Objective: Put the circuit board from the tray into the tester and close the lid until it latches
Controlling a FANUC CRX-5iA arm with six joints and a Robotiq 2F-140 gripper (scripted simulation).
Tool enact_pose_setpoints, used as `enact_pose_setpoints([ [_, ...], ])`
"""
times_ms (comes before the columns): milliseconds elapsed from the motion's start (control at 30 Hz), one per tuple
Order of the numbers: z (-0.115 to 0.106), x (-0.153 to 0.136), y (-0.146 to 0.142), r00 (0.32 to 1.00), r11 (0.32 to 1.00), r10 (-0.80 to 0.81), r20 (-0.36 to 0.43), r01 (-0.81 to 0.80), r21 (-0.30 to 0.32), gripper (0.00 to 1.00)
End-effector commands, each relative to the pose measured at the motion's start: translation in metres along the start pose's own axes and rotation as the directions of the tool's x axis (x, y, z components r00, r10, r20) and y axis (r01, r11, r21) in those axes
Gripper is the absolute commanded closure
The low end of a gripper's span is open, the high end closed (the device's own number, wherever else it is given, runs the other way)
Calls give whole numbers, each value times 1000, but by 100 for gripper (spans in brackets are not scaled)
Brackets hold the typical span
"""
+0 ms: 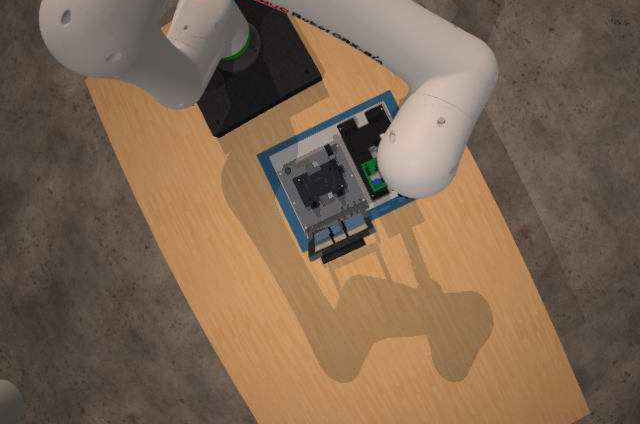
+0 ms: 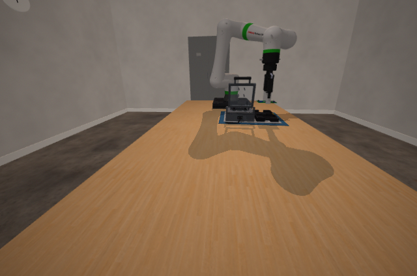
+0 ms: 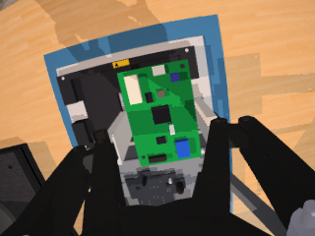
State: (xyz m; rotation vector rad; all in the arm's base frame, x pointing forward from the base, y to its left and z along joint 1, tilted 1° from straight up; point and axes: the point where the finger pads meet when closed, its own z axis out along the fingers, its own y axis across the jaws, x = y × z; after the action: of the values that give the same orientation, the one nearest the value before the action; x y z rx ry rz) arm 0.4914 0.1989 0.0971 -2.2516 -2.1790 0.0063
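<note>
The green circuit board [image 1: 373,172] [image 2: 260,101] [image 3: 172,100] is face up in my gripper [image 2: 268,98] [image 3: 161,116], which is shut on its two long edges, well above the tray [image 1: 364,140] [image 2: 266,117] [image 3: 194,66]. In the wrist view the board's large white block is toward the top left, a blue block at the lower right. The tester [image 1: 320,181] [image 2: 232,117] [image 3: 155,189] stands beside the tray, its plate uncovered. Its lid [image 1: 312,248] [image 2: 242,83] stands open, with the black handle [image 1: 343,251] [image 2: 242,78] at its free edge. The black hook [image 1: 329,149] stands opposite the hinge.
Tester and tray stand on a blue-edged mat [image 1: 263,155] [image 2: 283,124] [image 3: 219,49]. The robot's black base plate [image 1: 268,73] [image 3: 17,172] is nearby. The raised lid stands at the tester's hinge side. The wooden table [image 1: 206,254] [image 2: 168,215] surrounds the mat.
</note>
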Motion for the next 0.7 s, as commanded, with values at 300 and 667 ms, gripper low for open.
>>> enact_pose_setpoints([
  [300, -1, -13, -3, 1000, 1000, 0, 0, 0, 0, 54],
  [667, -3, -44, -11, 1000, 1000, 0, 0, 0, 0, 54],
])
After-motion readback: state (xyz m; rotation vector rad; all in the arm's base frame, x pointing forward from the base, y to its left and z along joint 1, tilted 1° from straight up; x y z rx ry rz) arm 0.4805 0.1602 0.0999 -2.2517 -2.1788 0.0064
